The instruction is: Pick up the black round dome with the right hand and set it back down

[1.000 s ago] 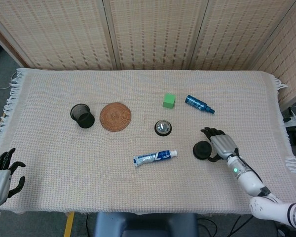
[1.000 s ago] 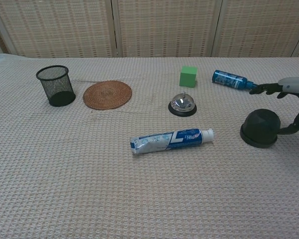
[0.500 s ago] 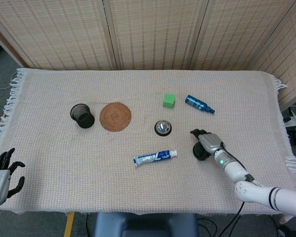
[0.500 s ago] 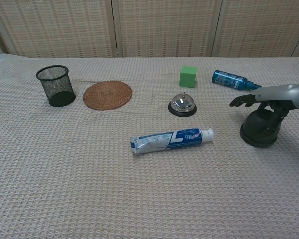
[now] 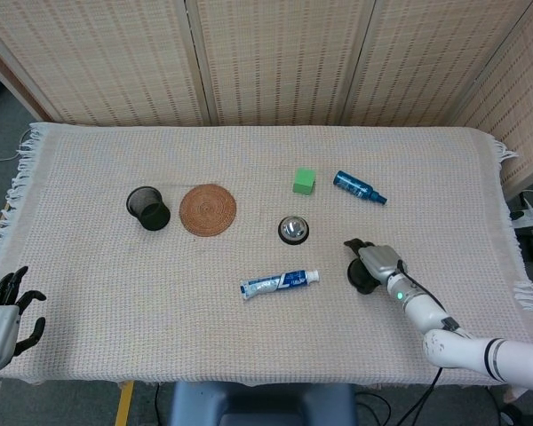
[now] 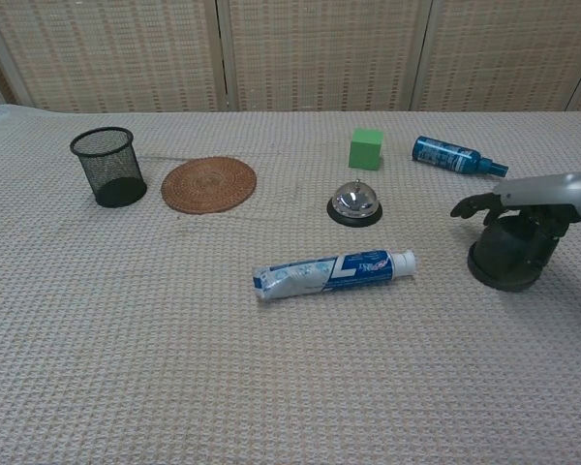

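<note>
The black round dome (image 6: 506, 262) stands on the cloth at the right, also seen from the head view as the dome (image 5: 361, 274), half covered. My right hand (image 6: 523, 199) lies over its top, dark fingers (image 6: 474, 205) stretching past it to the left and not wrapped around it. From above, the right hand (image 5: 377, 260) hides the dome's right half. My left hand (image 5: 4, 306) hangs off the table's near left corner, fingers apart, holding nothing.
A toothpaste tube (image 6: 331, 270) lies left of the dome, and a silver bell (image 6: 354, 204) sits behind the tube. Behind the dome lies a blue bottle (image 6: 455, 156), with a green cube (image 6: 366, 149) to its left. A mesh cup (image 6: 108, 167) and a woven coaster (image 6: 208, 184) sit far left.
My right hand has come from beside the dome to over its top, then edged slightly right. The dome has not moved, and the left hand is still.
</note>
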Motion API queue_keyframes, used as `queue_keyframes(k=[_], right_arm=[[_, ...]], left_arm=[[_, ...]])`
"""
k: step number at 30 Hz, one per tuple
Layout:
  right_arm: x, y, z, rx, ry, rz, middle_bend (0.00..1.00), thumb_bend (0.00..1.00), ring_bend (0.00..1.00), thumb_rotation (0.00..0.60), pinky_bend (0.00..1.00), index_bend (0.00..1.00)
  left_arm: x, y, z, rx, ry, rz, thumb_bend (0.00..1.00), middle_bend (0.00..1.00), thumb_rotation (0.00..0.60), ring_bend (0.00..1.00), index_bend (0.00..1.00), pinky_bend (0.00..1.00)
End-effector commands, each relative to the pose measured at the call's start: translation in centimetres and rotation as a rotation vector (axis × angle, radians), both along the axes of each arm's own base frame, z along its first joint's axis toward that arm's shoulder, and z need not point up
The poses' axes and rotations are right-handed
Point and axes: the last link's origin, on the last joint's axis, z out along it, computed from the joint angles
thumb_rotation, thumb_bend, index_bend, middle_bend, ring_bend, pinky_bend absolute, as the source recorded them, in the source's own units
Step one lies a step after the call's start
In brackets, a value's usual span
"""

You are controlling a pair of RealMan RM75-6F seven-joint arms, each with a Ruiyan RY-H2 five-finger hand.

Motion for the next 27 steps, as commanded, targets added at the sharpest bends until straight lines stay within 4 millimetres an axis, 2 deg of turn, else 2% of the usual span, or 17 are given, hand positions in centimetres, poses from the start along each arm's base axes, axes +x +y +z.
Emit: queue_keyframes(k=[1,5,7,12,18,27], right_arm=[[-0.2,-0.2,-0.2,-0.007,0.013,-0.002,0.09,0.14,0.17,0.6,0.39,0.0],[-0.4,-0.2,-0.4,-0.012,0.027,-0.009,0.2,0.14,0.3,0.6,0.51,0.01],[-0.6,-0.3,-0.5,-0.013,0.034,-0.012,0.25,0.14,0.34,0.6,0.56,0.05],[-0.9,-0.3,-0.6,-0.021,0.049,-0.021,0.37,0.15,0.48,0.6,0.67,0.29],[-1.1,-0.3,-0.5,-0.04,0.063,-0.018,0.42,0.15,0.57,0.6,0.75,0.47],[-1.1,-0.1,0.2,-0.114,0.054,0.012,0.48,0.2,0.62,0.6,0.8,0.56]], left_arm=[[0.0,0.0,0.0,0.001,-0.001,0.001,0.41,0.0,0.6,0.0,0.38,0.39],[0.0,0.0,0.1,0.004,-0.003,0.001,0.41,0.0,0.6,0.0,0.38,0.39],[0.0,0.0,0.1,0.005,-0.003,0.0,0.41,0.0,0.6,0.0,0.38,0.39],[0.0,-0.1,0.2,0.005,-0.003,-0.002,0.41,0.0,0.6,0.0,0.38,0.39],[0.0,0.0,0.1,0.004,-0.004,-0.001,0.41,0.0,0.6,0.0,0.38,0.39],[0.0,0.0,0.1,0.001,-0.005,-0.001,0.41,0.0,0.6,0.0,0.38,0.39]])
